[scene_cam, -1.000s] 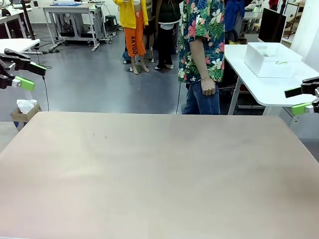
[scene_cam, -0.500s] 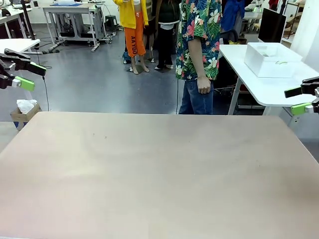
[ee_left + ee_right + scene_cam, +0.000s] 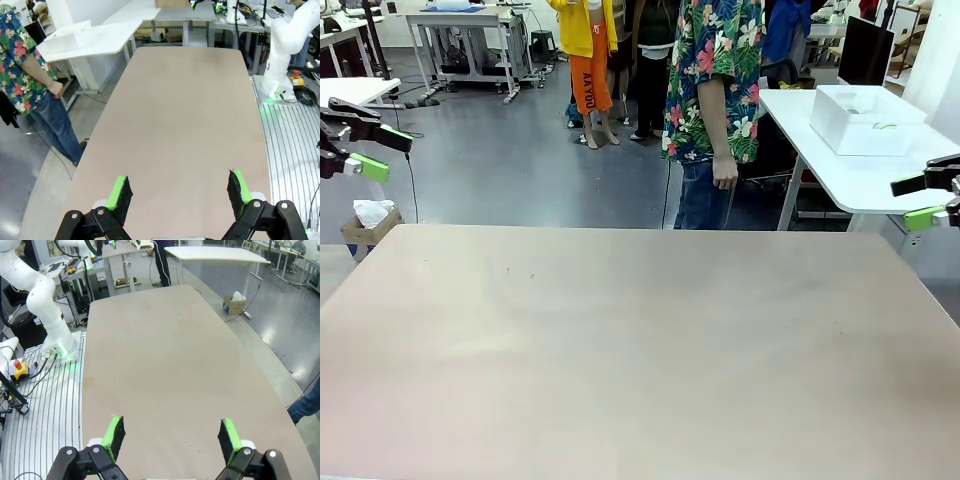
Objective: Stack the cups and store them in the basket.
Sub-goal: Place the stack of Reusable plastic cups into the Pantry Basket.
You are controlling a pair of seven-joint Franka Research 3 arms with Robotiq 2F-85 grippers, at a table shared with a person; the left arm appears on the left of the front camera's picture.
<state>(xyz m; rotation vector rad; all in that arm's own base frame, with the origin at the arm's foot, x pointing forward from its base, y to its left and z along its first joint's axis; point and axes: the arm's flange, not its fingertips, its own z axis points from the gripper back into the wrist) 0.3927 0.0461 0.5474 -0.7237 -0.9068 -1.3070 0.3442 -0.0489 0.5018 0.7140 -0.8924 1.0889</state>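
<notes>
— What do we have on the table (image 3: pixel 640 350)?

— We see a bare tan top stretching from our near edge to the far edge. Our left gripper (image 3: pixel 368 150) hangs off the table's left far corner, over the grey floor, and its two green-padded fingers stand wide apart with nothing between them. The left wrist camera shows the same: the left gripper (image 3: pixel 180 192) looks down the length of the table, both pads spread, air between them.

— And the other one?

— Our right gripper (image 3: pixel 924 200) sits off the table's right far corner, fingers spread as well, one black finger above and one green pad below. From its own wrist camera the right gripper (image 3: pixel 171 435) has its pads well apart above the table's surface, holding nothing.

— Where is the basket?

— We see a white rectangular bin, the basket (image 3: pixel 866 118), on a white side table (image 3: pixel 850 165) beyond the table's right far corner, well apart from both grippers. We cannot tell what lies inside it; something small shows near its rim, too faint to name. We cannot make out any cups.

— Anybody across from us?

— A person (image 3: pixel 712 100) in a flowered shirt and jeans stands just past the table's far edge, between its middle and the side table, one hand (image 3: pixel 724 180) hanging at the hip. A small cardboard box (image 3: pixel 366 225) with white paper sits on the floor by the table's left far corner.
</notes>
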